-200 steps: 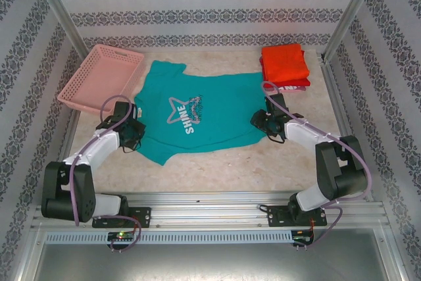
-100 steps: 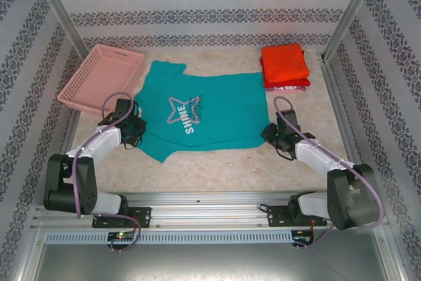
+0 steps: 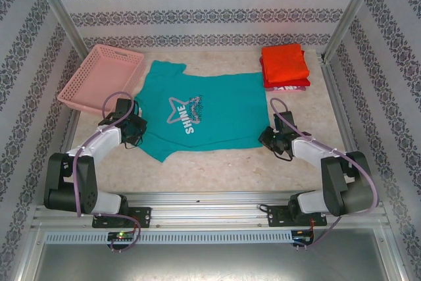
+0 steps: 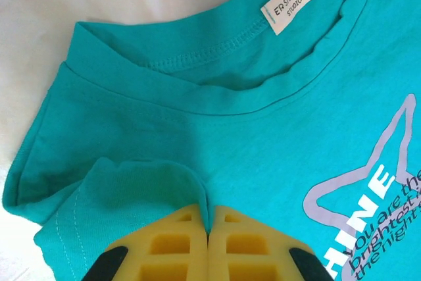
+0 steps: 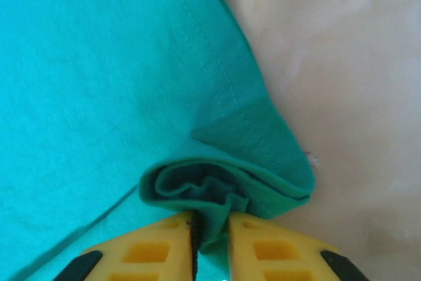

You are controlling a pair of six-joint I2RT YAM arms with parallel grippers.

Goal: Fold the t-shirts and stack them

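Arms (image 3: pixel 99 144) low, fingers (image 4: pixel 172 249) on teal t-shirt (image 3: pixel 214 106)

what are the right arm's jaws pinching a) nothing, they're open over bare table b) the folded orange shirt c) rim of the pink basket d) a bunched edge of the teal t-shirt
d: in the right wrist view, a bunched fold of the teal t-shirt sits clamped between the jaws.

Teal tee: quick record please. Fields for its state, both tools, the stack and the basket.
teal tee: spread flat, print up, mid-table
left tool: shut on a pinch of cloth near the collar
right tool: shut on a bunched hem corner
folded stack: orange-red on top, far right corner
basket: pink lattice, far left
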